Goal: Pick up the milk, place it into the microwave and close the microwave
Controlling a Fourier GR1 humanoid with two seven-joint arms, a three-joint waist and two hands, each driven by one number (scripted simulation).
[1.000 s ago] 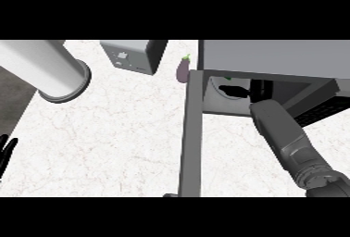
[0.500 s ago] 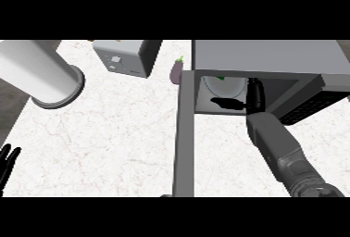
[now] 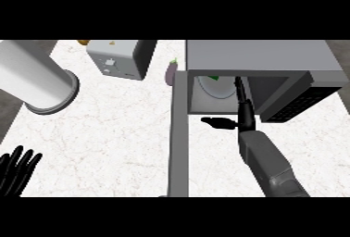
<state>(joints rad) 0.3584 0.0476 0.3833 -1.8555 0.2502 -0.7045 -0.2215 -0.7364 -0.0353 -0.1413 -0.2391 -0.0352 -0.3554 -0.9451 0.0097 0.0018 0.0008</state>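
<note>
The milk (image 3: pixel 214 86), of which only a green bit shows, stands inside the open microwave (image 3: pixel 259 58), at the back of the round plate. My right hand (image 3: pixel 240 119) is at the microwave's opening. Its straight fingers (image 3: pixel 240 95) point into the cavity beside the plate, and its thumb (image 3: pixel 217 122) sticks out to the left; it holds nothing. The microwave's door (image 3: pixel 180 139) stands open, a grey bar seen edge-on that runs toward me left of my right forearm. My left hand (image 3: pixel 16 170) rests open at the lower left edge, fingers up.
A toaster (image 3: pixel 120 58) stands at the back, with a purple eggplant (image 3: pixel 170 73) between it and the microwave. A large white cylinder (image 3: pixel 35 78) lies at the left. The microwave's dark control panel (image 3: pixel 301 102) faces right of the opening.
My right hand has drawn back from deep inside the microwave to its opening, leaving the milk standing inside. My left hand has risen further into view.
</note>
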